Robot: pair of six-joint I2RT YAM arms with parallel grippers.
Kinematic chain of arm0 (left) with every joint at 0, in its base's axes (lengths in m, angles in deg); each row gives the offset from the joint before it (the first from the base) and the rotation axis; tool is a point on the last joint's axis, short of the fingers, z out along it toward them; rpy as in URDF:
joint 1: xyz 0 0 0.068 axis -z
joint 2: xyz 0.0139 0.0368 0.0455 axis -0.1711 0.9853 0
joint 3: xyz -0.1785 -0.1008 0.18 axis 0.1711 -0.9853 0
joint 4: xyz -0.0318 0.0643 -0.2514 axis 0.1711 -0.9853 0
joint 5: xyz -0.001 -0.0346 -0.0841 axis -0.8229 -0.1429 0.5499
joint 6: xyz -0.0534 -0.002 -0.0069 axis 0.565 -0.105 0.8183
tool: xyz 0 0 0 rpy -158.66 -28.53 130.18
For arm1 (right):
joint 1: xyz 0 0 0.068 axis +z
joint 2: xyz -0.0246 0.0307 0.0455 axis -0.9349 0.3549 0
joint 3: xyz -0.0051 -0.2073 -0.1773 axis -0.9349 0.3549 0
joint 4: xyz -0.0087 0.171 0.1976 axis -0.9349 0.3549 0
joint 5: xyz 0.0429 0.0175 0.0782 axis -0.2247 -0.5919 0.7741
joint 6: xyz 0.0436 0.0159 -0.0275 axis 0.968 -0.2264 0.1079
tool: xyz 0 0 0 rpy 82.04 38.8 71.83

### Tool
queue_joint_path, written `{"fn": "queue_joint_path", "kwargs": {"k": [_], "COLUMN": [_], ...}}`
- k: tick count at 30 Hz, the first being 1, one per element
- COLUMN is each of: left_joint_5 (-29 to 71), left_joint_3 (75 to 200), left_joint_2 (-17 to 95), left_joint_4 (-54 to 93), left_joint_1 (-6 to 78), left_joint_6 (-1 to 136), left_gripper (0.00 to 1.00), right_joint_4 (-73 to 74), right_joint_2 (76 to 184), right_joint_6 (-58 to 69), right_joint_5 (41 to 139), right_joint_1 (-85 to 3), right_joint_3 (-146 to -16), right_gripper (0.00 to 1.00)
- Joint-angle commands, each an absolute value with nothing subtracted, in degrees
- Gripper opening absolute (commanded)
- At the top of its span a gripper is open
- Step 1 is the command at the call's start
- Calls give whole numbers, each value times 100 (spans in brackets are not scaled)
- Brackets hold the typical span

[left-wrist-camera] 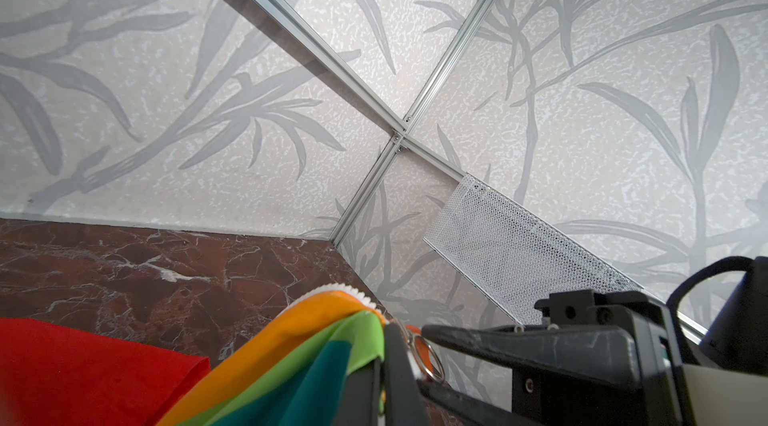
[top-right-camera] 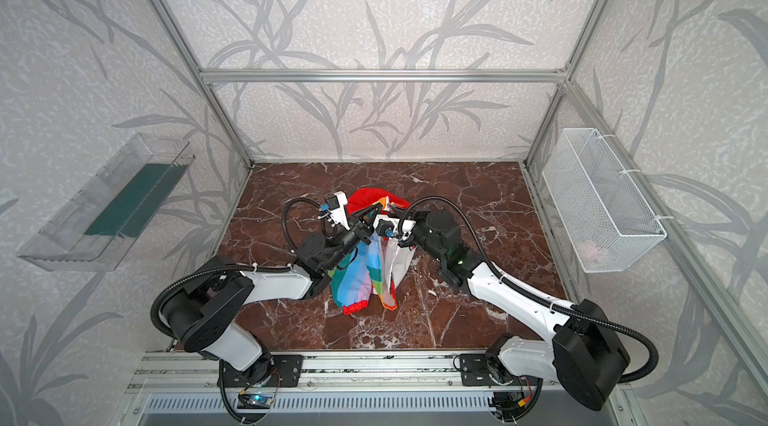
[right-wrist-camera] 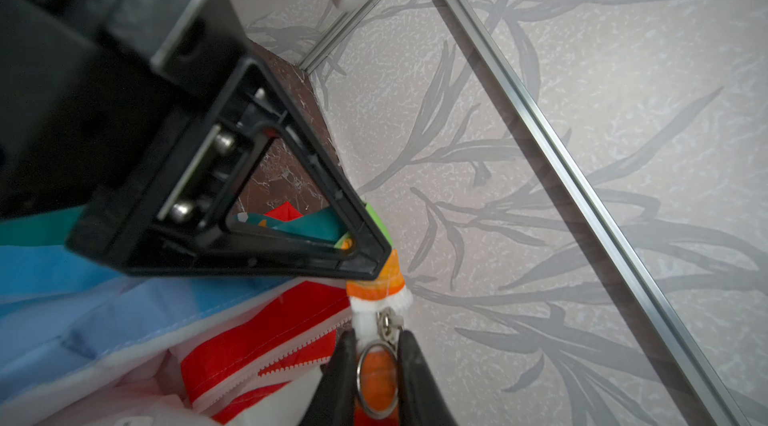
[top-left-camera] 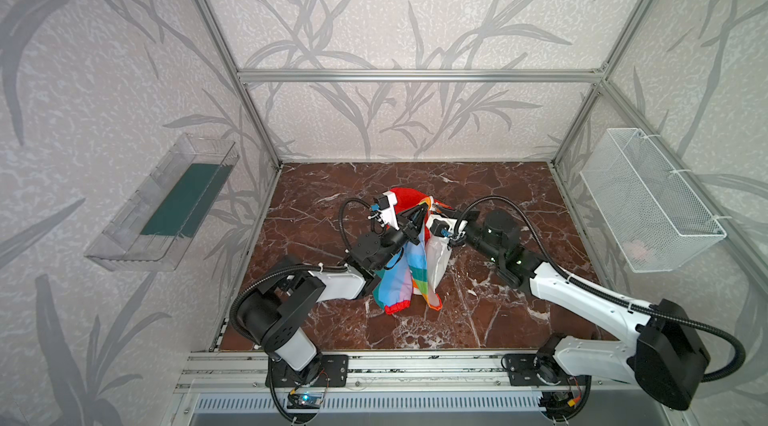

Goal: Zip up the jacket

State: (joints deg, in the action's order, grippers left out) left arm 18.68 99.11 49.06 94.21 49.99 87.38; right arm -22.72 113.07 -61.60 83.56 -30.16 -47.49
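Jacket (top-left-camera: 401, 278) hangs bunched from the left tool (right-wrist-camera: 374, 268) above mid-worktop (top-left-camera: 478, 195), with its red hood (top-left-camera: 409, 195) resting on the surface behind. Left tool is clamped together on orange fabric at the zip's top end. Right tool (right-wrist-camera: 378, 345) — jaws closely flank the zip pull ring (right-wrist-camera: 377, 374); actual grip cannot be told.

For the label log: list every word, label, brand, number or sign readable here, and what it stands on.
No text can be read in any view.
On the jacket: no lettering shows on the visible folds.
On the circuit board below the front rail: markings, if any, are too small to read.
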Motion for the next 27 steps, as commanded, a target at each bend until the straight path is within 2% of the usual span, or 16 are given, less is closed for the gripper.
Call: {"fn": "queue_joint_path", "kwargs": {"k": [1, 9, 16, 24, 27], "left_joint_5": [1856, 1862, 1853, 1861, 1864], "left_joint_3": [10051, 10042, 10022, 9959, 9959], "left_joint_2": [4947, 4970, 4964, 4944, 4945], "left_joint_4": [9587, 9585, 9590, 9588, 9591], "left_joint_1": [5019, 5019, 5019, 5024, 5019], "left_joint_6": [8778, 8776, 8746, 8702, 8695], "left_gripper": [0, 0, 0, 0, 0], "right_joint_4": [-2187, -1796, -1342, -724, -785], "right_joint_2": [11139, 11095, 11081, 11291, 11394], "right_joint_6": [-6084, -5904, -5424, -3493, -3090], "right_joint_5": [8460, 8720, 9177, 11045, 11431], "right_joint_1": [-3036, -3080, -3258, -4231, -4352], "right_joint_3": [-4945, -5095, -5334, -5770, -5797], "right_gripper": [16, 0, 0, 0, 0]}}
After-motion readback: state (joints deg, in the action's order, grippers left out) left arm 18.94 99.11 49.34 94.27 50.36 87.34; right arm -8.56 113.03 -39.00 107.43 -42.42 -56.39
